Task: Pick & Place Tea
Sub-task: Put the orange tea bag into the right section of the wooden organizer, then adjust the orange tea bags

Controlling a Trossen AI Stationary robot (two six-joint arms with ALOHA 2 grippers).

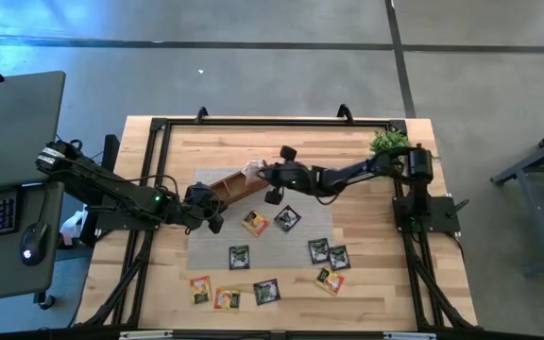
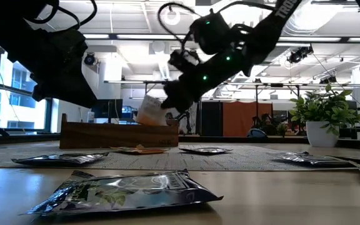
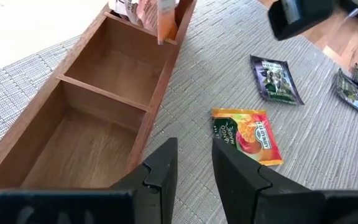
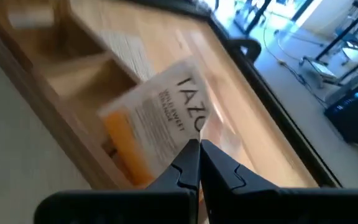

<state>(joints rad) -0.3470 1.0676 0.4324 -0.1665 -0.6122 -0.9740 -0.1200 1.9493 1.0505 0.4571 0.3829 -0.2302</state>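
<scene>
Right gripper (image 4: pixel 199 158): fingers pinched together on one corner of a white-and-orange sachet (image 4: pixel 157 121), held over the far-right end of the wooden tray (image 1: pixel 229 185). In the low view the sachet hangs tilted just above the tray's rim.

Left gripper (image 3: pixel 194 165): fingers slightly apart and holding nothing, poised above the grey mat (image 1: pixel 206 247) just beside the tray's near-left end.

Tray: long, divided into compartments; the two seen by the left wrist view are bare, while the far end compartment already holds upright sachets.

Remaining tea: loose sachets lie flat on the mat and the table (image 1: pixel 385 283), near of the tray. A yellow-red sachet (image 3: pixel 247 134) lies closest to the left gripper, a dark grey-green sachet (image 3: pixel 275 79) beyond it, and more are spread toward the near edge.

Potted plant (image 1: pixel 389 143): far-right corner, apart from the work.

Step in hand: placing, judged from the sachet held over the tray.

Next move: lower the sachet into the end compartment, edge downward and clear of the divider, then part the fingers. The left arm appears well placed to take the yellow-red sachet.
</scene>
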